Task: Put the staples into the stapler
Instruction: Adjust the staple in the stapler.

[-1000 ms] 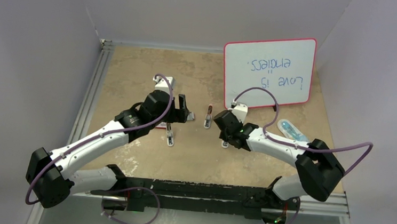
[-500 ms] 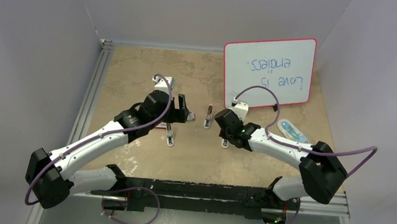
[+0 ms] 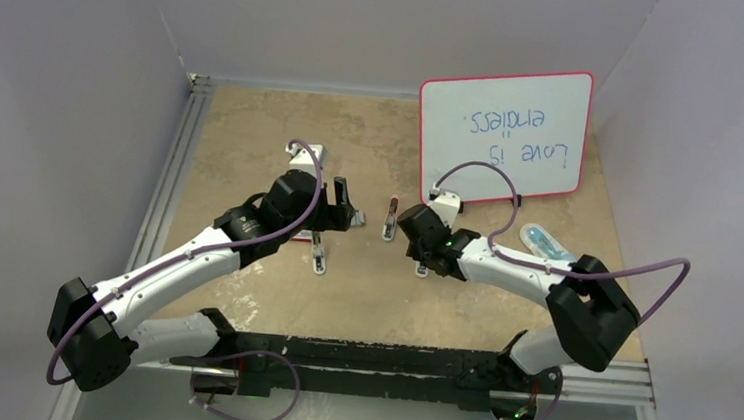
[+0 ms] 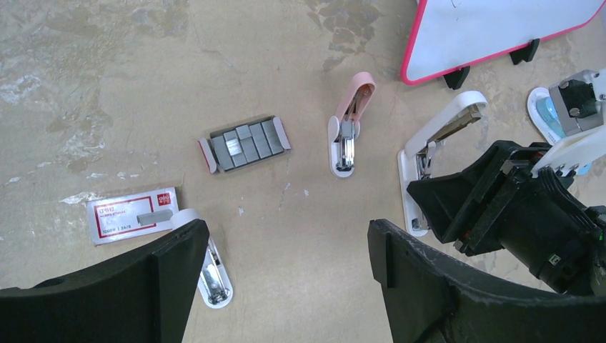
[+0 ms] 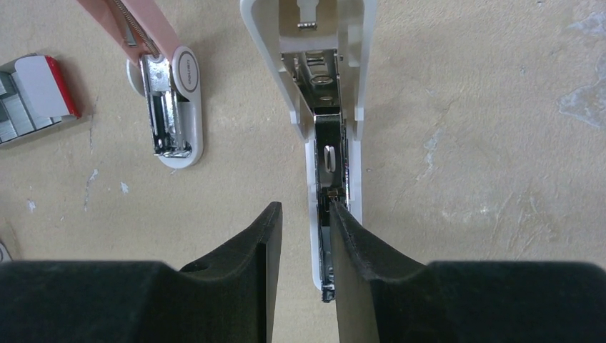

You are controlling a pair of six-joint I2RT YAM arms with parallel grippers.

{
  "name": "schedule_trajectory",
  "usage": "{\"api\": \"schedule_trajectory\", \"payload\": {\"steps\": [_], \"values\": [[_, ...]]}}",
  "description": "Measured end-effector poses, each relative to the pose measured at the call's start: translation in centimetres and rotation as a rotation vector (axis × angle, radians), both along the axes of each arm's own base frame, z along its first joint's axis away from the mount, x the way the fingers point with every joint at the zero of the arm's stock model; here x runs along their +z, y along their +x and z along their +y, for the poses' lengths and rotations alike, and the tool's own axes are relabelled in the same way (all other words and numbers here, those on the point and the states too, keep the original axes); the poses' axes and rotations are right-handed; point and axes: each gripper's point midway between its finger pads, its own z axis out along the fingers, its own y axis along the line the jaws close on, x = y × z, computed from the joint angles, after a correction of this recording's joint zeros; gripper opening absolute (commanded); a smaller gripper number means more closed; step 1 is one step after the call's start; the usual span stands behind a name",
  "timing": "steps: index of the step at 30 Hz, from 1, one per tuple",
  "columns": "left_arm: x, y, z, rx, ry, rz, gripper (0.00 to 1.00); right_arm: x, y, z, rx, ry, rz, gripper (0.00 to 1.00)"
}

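The staples [image 4: 244, 143] lie as grey strips in their small open tray on the table, also seen at the left edge of the right wrist view as the tray [image 5: 28, 96]. An open white stapler [image 5: 330, 153] lies lengthwise under my right gripper [image 5: 304, 221]. Its jaws stand a narrow gap apart with nothing between them, and the right fingertip [image 5: 343, 229] rests over the stapler's metal channel. My left gripper [image 4: 286, 264] hangs wide open above bare table, apart from everything. In the top view the white stapler [image 3: 422, 267] lies just under the right gripper [image 3: 416, 236].
A pink mini stapler [image 4: 348, 125] lies open between the tray and the white stapler. A second white stapler [image 4: 211, 275] sits partly under my left finger, beside the red-and-white box sleeve [image 4: 132, 214]. A pink-framed whiteboard [image 3: 502, 135] stands at the back right, with a blue-white object [image 3: 549, 246] near it.
The right wrist has shifted slightly left over the white stapler, and its jaws narrowed a little, then widened again. The left arm has not moved.
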Motion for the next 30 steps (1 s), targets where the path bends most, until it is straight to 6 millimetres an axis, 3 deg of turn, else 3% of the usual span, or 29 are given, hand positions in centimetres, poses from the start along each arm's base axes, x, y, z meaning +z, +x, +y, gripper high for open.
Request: {"api": "schedule_trajectory", "payload": {"steps": [22,26,30], "values": [[0.0,0.0,0.0,0.0,0.0,0.0,0.82,-0.3,-0.1,0.4,0.011,0.013,0.014,0.33],[0.0,0.0,0.0,0.0,0.0,0.001,0.82,0.3,-0.1,0.4,0.015,0.015,0.007,0.24],[0.0,0.0,0.0,0.005,-0.006,0.003,0.75,2.4,0.7,1.2,0.032,0.048,-0.039,0.17]]}}
